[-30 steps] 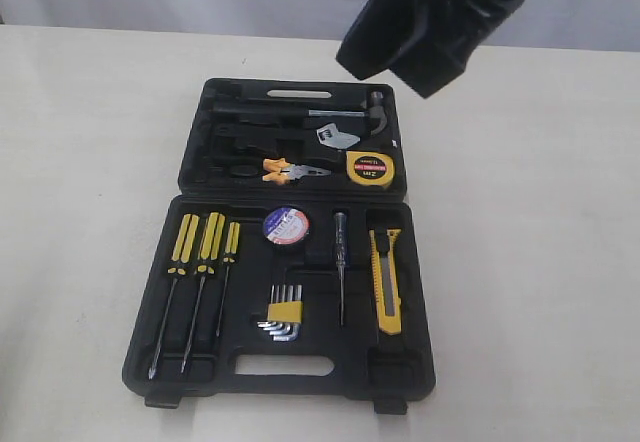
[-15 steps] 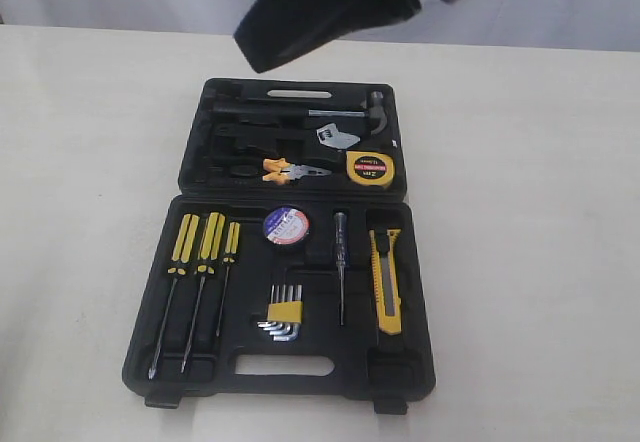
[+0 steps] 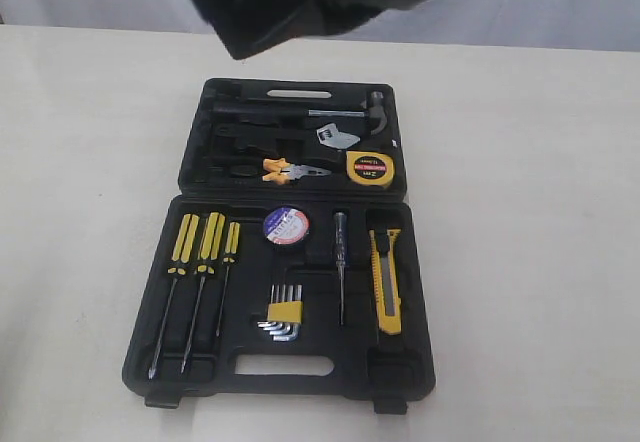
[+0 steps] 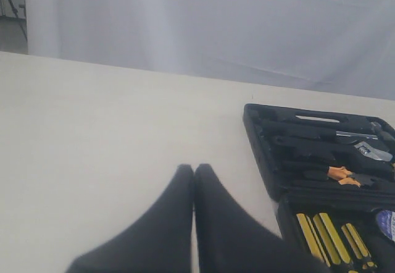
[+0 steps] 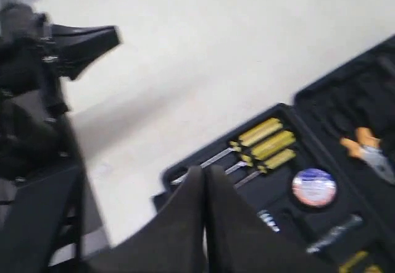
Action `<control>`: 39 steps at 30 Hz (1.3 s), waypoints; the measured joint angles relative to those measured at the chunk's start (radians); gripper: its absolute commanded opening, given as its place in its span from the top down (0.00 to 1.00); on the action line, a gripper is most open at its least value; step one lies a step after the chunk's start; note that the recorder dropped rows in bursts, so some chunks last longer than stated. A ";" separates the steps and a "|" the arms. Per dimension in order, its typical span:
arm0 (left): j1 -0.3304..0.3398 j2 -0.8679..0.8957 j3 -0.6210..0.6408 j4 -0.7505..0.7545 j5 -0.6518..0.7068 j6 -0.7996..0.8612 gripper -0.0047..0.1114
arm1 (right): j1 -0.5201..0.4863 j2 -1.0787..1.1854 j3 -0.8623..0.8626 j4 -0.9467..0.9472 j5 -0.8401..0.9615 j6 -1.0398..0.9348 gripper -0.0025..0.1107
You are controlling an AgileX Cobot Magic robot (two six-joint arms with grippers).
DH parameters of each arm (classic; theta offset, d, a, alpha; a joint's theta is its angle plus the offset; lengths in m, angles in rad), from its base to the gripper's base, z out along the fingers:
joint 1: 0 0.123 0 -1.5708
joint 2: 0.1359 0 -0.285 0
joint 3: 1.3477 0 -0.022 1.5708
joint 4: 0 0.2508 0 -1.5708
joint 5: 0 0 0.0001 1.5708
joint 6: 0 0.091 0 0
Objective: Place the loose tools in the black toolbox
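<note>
Black right arm (image 3: 300, 2) aloft, jaws together

Pretty much the only readable bit is a "2m" on the face of the yellow tape measure (image 3: 369, 168), near the right edge of the black toolbox (image 3: 416, 302). The small print beside it is too tiny. The black tape roll (image 3: 286, 226) has a white-red-blue label, but its lettering is just a blur.

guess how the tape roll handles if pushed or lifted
The tape roll lies flat in a toolbox recess, so a push probably won't roll it. On edge it likely would. Its curved side may slip in a pinch.
</note>
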 measured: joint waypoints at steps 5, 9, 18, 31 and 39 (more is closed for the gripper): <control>0.000 0.000 0.000 0.000 0.000 0.000 0.96 | 0.218 0.000 0.088 -0.463 -0.097 0.231 0.98; 0.000 0.000 0.000 0.000 0.000 0.000 0.96 | 0.375 0.004 0.228 -0.611 -0.170 0.347 0.98; 0.000 0.000 0.000 0.000 0.000 0.000 0.96 | 0.534 0.120 0.524 -0.925 -0.224 0.695 0.98; 0.000 0.000 0.000 0.000 0.000 0.000 0.96 | 0.596 0.329 0.542 -0.965 -0.264 0.818 0.98; 0.000 0.000 0.000 0.000 0.000 0.000 0.96 | 0.596 0.347 0.542 -0.965 -0.358 0.818 0.59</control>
